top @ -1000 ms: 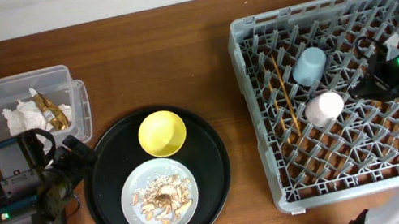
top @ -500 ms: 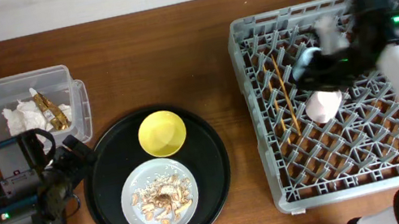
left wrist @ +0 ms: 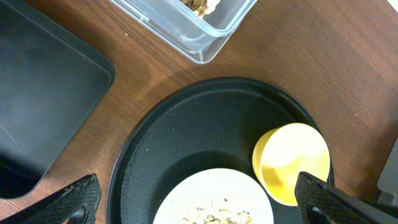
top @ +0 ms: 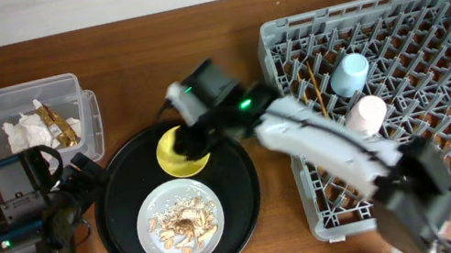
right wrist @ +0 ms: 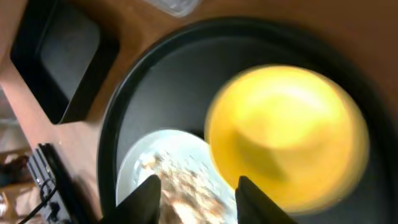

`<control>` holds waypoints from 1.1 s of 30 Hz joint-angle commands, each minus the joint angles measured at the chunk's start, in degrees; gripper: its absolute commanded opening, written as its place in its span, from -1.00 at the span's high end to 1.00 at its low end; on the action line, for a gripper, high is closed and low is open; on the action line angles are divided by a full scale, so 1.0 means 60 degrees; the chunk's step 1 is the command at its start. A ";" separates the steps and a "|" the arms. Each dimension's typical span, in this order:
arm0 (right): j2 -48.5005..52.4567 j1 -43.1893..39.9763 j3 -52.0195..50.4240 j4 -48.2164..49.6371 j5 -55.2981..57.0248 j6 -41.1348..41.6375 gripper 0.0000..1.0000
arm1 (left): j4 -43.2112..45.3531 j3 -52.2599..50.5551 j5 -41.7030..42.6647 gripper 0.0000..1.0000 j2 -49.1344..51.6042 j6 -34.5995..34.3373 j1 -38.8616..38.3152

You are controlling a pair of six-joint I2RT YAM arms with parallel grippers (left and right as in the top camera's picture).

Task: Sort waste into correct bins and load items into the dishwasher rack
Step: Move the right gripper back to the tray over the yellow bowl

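Right hand (right wrist: 198,202) part open, empty, above yellow bowl (right wrist: 286,140), sitting mouth-up on black tray (right wrist: 161,81).

In the right wrist view you are getting a blurred yellow bowl (right wrist: 286,137) and a plate (right wrist: 177,168) running off the bottom edge. Overhead, the right arm (top: 321,138) is covering part of the bowl.

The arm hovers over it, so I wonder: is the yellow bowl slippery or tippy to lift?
Probably stiff and light: the yellow bowl looks like smooth plastic. Its sheen suggests it may slip in a pinch. Sitting upright and empty on the round black tray, it would likely slide rather than tip.
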 commanded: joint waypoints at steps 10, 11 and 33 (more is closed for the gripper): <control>0.1534 0.1483 0.0109 0.0965 0.3330 -0.1042 0.18 | -0.0004 -0.0004 0.0069 -0.98 -0.0022 0.0051 0.0022; 0.1537 0.1490 0.0109 0.0973 0.3337 -0.1107 0.18 | -0.0007 -0.0004 0.0069 -0.99 -0.0022 0.0051 0.0022; 0.2266 0.2044 0.0120 0.1188 0.3974 -0.1100 0.41 | -0.0004 -0.0004 0.0069 -0.98 -0.0022 0.0051 0.0022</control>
